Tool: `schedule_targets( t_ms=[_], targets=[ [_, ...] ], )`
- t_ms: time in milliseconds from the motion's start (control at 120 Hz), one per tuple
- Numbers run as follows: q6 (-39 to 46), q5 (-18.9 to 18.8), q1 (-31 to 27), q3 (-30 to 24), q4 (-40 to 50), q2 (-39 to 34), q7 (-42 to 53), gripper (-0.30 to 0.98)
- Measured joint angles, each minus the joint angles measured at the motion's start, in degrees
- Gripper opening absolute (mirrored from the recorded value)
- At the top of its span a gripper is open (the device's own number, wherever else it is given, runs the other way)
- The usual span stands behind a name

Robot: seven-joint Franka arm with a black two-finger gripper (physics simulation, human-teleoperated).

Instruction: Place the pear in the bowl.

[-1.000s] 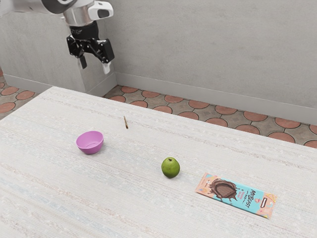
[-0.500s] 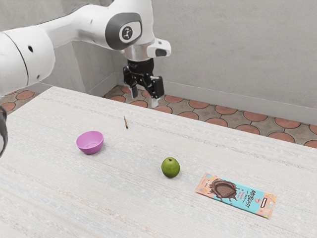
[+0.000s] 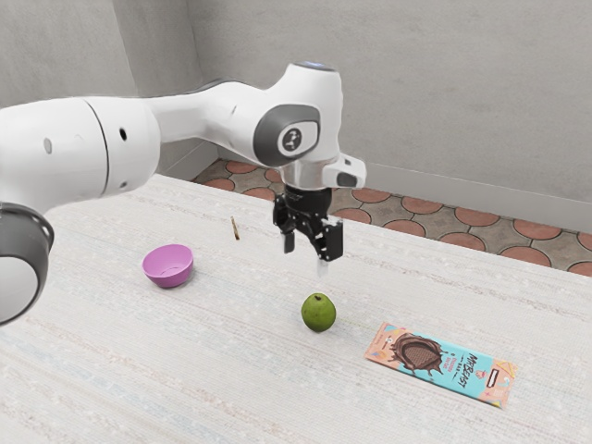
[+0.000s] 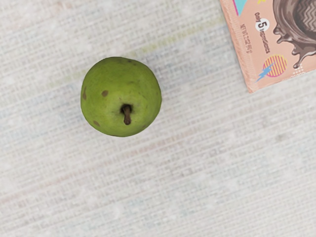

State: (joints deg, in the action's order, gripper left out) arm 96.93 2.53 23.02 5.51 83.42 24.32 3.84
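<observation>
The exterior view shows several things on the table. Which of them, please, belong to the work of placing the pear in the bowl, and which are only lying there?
For the job:
green pear
pink-purple bowl

Only lying about:
chocolate bar in its blue and peach wrapper
small, thin, stick-like thing, too small to name surely

Table (image 3: pixel 111 370), exterior view, holds: pear (image 3: pixel 319 314); from it, purple bowl (image 3: pixel 168 269), ten o'clock; chocolate bar (image 3: pixel 442 363), four o'clock; thin stick (image 3: pixel 235 228), bowl's two o'clock.

a passable gap lies between the pear (image 3: pixel 318 314) and the upright-walled bowl (image 3: pixel 168 275).
</observation>
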Motion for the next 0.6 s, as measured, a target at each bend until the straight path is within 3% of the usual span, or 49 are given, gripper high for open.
schedule_targets(
  t_ms=[267,600],
  targets=[
    [10.1,2.6,-0.9,0.0,14.2,-3.4,0.3,0.69],
    [17.1,3.7,0.0,1.3,12.4,0.7,0.6,0.69]
  ],
)
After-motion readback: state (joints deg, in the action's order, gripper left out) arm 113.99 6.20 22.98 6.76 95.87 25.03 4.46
